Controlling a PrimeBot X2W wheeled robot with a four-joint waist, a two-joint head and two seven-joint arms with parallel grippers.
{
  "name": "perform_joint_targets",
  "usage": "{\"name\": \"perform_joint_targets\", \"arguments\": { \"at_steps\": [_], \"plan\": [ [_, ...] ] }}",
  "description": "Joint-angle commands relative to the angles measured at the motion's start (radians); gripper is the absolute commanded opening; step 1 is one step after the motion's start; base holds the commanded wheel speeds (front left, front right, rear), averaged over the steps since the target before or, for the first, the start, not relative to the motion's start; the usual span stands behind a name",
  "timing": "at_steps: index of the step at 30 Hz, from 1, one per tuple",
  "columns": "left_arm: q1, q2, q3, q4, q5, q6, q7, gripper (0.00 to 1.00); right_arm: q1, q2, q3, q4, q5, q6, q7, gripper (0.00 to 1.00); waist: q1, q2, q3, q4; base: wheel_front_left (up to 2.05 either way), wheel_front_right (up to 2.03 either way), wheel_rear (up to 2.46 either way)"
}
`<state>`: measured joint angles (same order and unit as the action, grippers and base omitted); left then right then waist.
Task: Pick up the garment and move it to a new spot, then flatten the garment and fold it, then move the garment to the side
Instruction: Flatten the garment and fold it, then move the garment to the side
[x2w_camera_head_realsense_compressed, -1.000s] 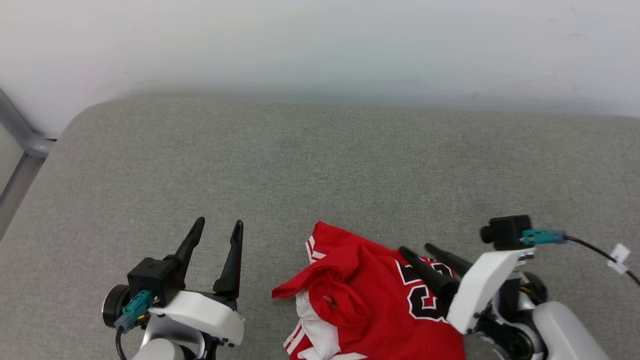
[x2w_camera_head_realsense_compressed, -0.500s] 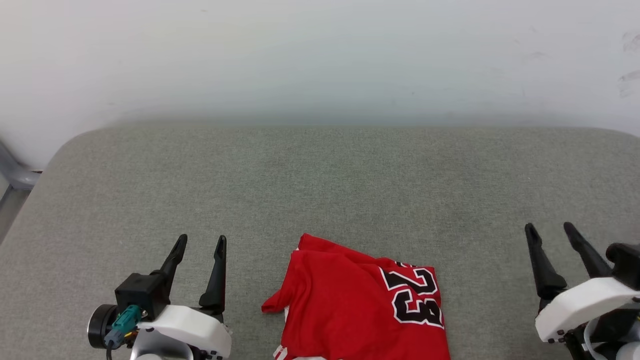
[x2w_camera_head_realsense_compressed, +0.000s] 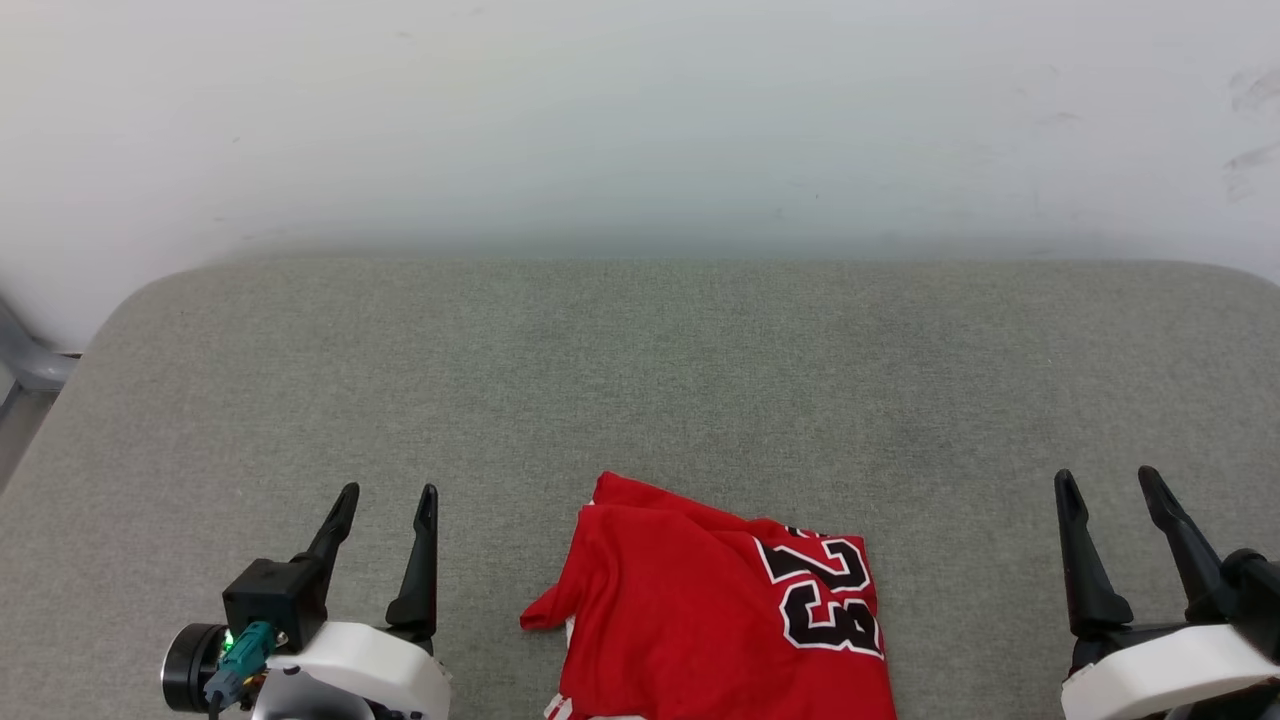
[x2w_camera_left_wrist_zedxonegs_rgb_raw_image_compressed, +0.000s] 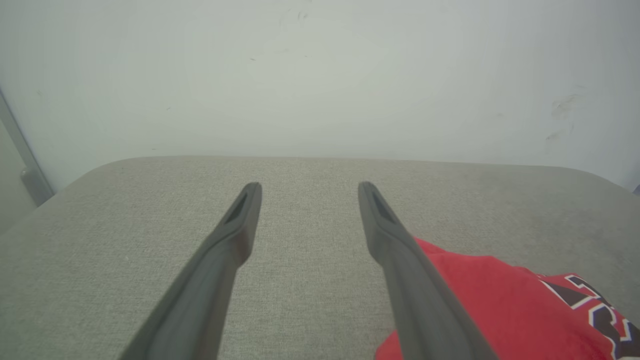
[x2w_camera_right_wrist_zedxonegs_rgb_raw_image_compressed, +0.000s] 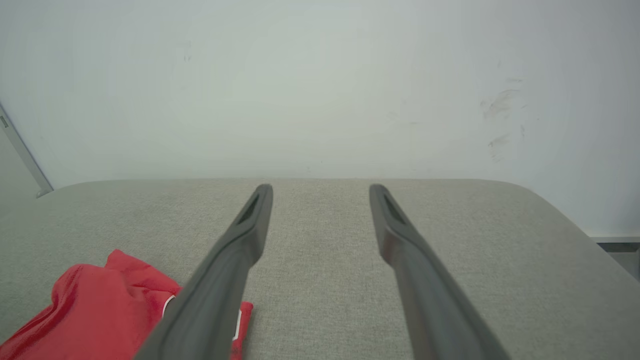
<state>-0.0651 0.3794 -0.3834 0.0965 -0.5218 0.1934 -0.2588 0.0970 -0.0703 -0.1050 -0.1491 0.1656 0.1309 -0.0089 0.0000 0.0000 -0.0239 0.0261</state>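
So, the shirt (x2w_camera_head_realsense_compressed: 720, 610) is laid on the grey cushion (x2w_camera_head_realsense_compressed: 640, 380) at the near edge, between the left gripper (x2w_camera_head_realsense_compressed: 388, 492) and the right gripper (x2w_camera_head_realsense_compressed: 1107, 476), both spread wide with nothing held. It looks dropped at its spot but not yet spread out, so flattening is probably due next: an edge needs to be pinched each side and pulled out. A second ago the right gripper was over the rumpled shirt; now it's parked well off to the right
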Motion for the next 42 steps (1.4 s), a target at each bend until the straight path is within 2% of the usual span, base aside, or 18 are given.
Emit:
{"name": "perform_joint_targets", "arguments": {
  "at_steps": [1,10,15,20,27,35,42],
  "plan": [
    [0.011,0.002,0.002,0.002,0.010,-0.001,-0.006,1.00,0.011,0.006,0.001,-0.009,-0.004,0.000,0.001,1.00,0.0000,0.0000,0.002,-0.002,0.00,0.00,0.00],
    [-0.010,-0.007,0.015,0.009,0.024,-0.013,-0.008,1.00,0.026,0.017,-0.028,-0.011,0.026,0.000,0.079,1.00,0.0000,0.0000,0.010,0.004,0.00,0.00,0.00],
    [-0.024,-0.014,0.023,0.006,0.028,-0.023,-0.008,1.00,0.028,-0.004,-0.078,0.059,0.102,0.000,0.211,1.00,0.0000,0.0000,0.020,0.016,0.00,0.00,0.00],
    [-0.043,-0.024,0.031,-0.003,0.039,-0.035,-0.008,1.00,0.001,-0.019,-0.067,0.153,0.232,0.000,0.381,1.00,0.0000,0.0000,0.057,0.033,0.00,0.00,0.00],
    [-0.082,-0.060,0.040,-0.003,0.056,-0.065,-0.008,1.00,-0.064,-0.020,0.007,0.267,0.375,0.000,0.570,1.00,0.0000,0.0000,0.120,0.075,0.00,0.00,0.00],
    [-0.106,-0.089,0.056,0.009,0.082,-0.097,-0.007,1.00,-0.121,0.002,0.076,0.399,0.512,-0.001,0.672,1.00,0.0000,0.0000,0.167,0.103,0.00,0.00,0.00],
    [-0.113,-0.103,0.077,0.023,0.098,-0.114,-0.007,1.00,-0.139,0.019,0.137,0.503,0.576,-0.001,0.744,1.00,0.0000,0.0000,0.177,0.111,0.00,0.00,0.00]
  ]
}}
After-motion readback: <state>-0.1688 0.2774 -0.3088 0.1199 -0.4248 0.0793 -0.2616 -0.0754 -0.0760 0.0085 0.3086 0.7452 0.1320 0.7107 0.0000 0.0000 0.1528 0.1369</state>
